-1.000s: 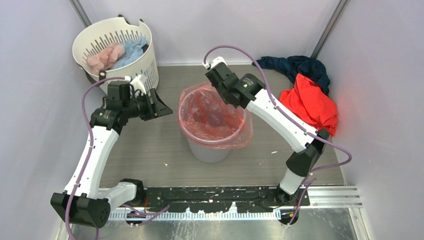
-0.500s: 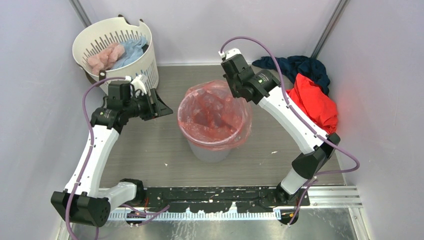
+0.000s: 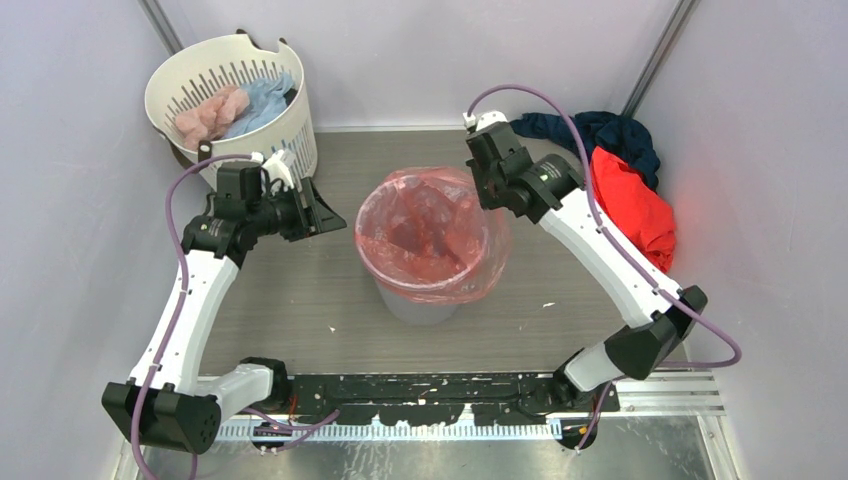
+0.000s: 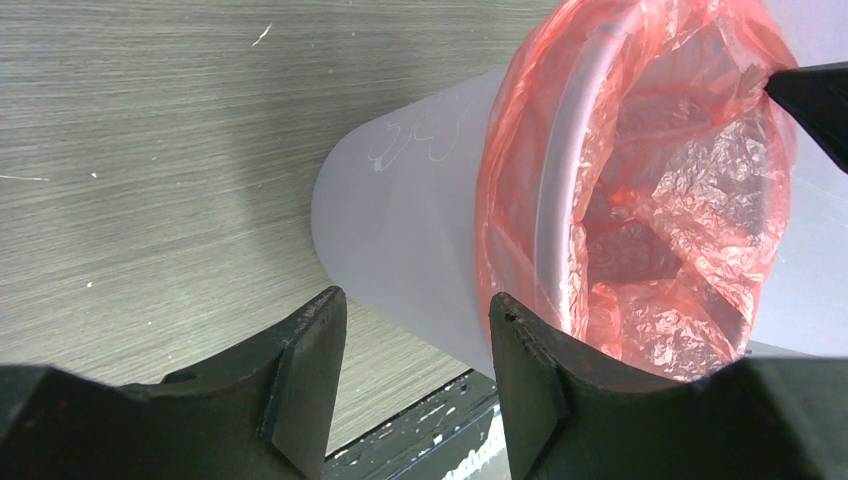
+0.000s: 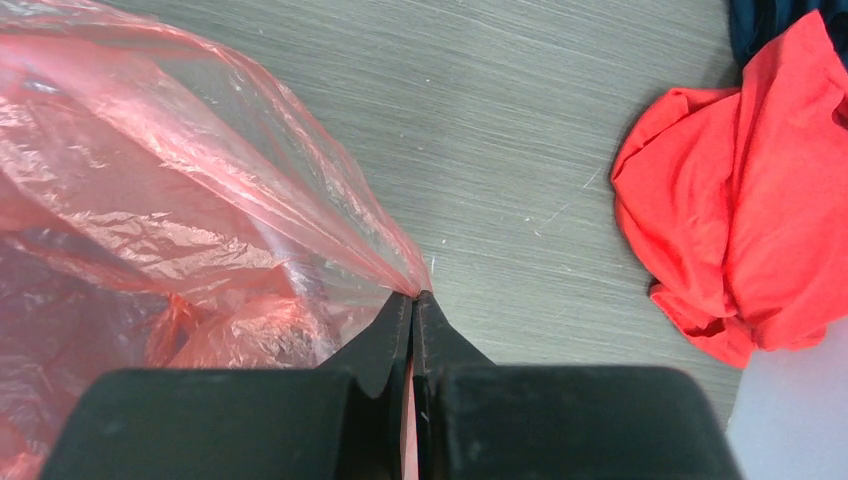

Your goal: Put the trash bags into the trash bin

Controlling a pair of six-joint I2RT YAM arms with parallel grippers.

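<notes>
The translucent red-pink trash bag (image 3: pixel 430 235) lines the light grey trash bin (image 3: pixel 415 303) at the middle of the floor, its film folded over the rim. My right gripper (image 3: pixel 482 195) is shut on the bag's edge at the bin's far right rim; in the right wrist view the film (image 5: pixel 180 180) stretches taut from the pinched fingertips (image 5: pixel 414 296). My left gripper (image 3: pixel 325 212) is open and empty, left of the bin and apart from it. In the left wrist view the bin (image 4: pixel 410 220) and bag (image 4: pixel 680 190) lie beyond the open gripper (image 4: pixel 415 310).
A white slotted laundry basket (image 3: pixel 190 85) with pink and blue cloth stands at the back left. A red-orange garment (image 3: pixel 630 205) and dark blue cloth (image 3: pixel 590 130) lie at the back right by the wall. Walls close in on three sides.
My right gripper has moved slightly to the right with the bag's edge in it, drawing the film toward the far right rim. The left arm has not moved.
</notes>
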